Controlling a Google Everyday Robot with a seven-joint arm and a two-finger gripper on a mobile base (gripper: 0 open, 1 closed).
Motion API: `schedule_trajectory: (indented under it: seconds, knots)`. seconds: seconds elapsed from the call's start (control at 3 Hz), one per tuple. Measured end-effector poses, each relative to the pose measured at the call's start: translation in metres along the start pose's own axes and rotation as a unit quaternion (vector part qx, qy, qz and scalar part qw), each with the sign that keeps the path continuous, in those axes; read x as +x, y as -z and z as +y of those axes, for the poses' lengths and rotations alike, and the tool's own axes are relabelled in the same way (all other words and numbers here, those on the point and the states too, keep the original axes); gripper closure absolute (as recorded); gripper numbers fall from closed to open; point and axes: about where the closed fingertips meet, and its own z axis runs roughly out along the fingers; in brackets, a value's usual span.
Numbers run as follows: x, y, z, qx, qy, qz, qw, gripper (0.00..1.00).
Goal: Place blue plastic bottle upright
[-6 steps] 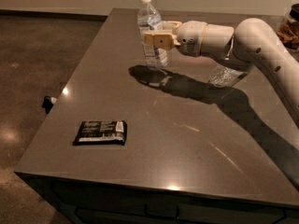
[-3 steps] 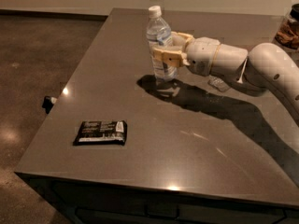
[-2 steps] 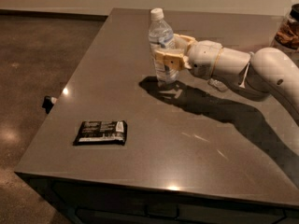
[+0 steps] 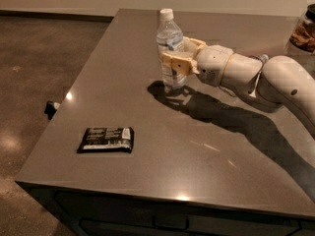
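The blue plastic bottle (image 4: 168, 36) is clear with a white cap and a pale blue-and-white label. It stands upright with its base on the grey table (image 4: 147, 181), toward the far middle. My gripper (image 4: 174, 54) comes in from the right and is shut on the bottle's middle. One tan finger (image 4: 173, 64) lies across the front and the other (image 4: 195, 43) sits behind it. The white arm (image 4: 275, 82) stretches off to the right edge.
A dark snack bar packet (image 4: 106, 139) lies flat near the table's front left. A jar with brown contents (image 4: 302, 31) stands at the far right edge. A small black object (image 4: 50, 108) sits at the left edge of the table.
The gripper has carried the bottle forward, to the right and down; it now rests upright on the table. Almost nothing has moved in the last second.
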Motion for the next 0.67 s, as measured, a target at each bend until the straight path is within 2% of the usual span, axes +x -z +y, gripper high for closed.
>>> schedule_trajectory:
  seconds: [0.33,0.67]
  knots:
    - [-0.0013,-0.0012,-0.0013,0.008,-0.01,-0.008,0.9999,1.0]
    - [0.0004,-0.0001,-0.0042,0.014,-0.016,-0.012,0.9997,0.86]
